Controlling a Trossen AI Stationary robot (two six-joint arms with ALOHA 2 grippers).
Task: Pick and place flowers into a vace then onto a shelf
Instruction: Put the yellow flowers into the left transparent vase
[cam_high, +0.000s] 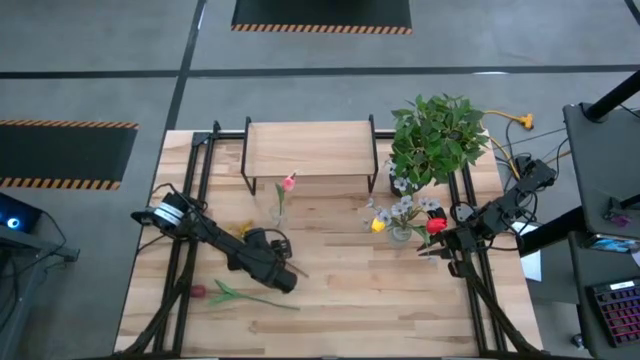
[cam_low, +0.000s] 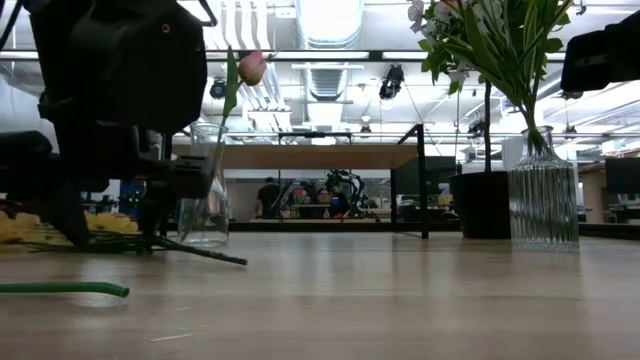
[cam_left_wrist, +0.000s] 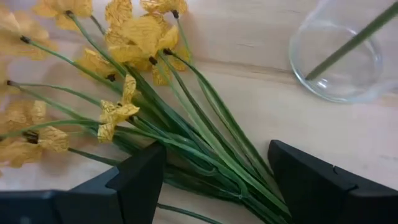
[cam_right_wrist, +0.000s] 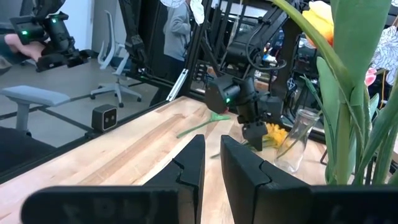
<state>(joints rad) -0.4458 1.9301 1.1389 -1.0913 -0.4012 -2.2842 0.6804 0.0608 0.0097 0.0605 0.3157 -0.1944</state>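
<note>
Left pincer sits low over the desk toward its left-front part, fingers spread, straddling the stems of a yellow spray of flowers that lies flat on the wood; in the left wrist view the green stems run between the two dark fingers, not yet pinched. The wide opening looks chosen to take the whole bundle of stems at once, and the low pose follows from the spray lying flat. Just beside the spray stands a clear glass vase holding one pink tulip, nearer the desk's middle and in front of the shelf; its nearness suggests it is the target for the yellow spray. The shelf stands at the desk's back edge with nothing visible on its top. A red flower on a green stem lies loose near the left-front corner, apparently waiting its turn. Toward the right edge a ribbed glass vase already carries a mixed bunch, in front of the potted plant. Right pincer waits beside that vase, fingers pressed together on nothing visible. Judgement: grasp step in hand; shelf placement not yet done.
</note>
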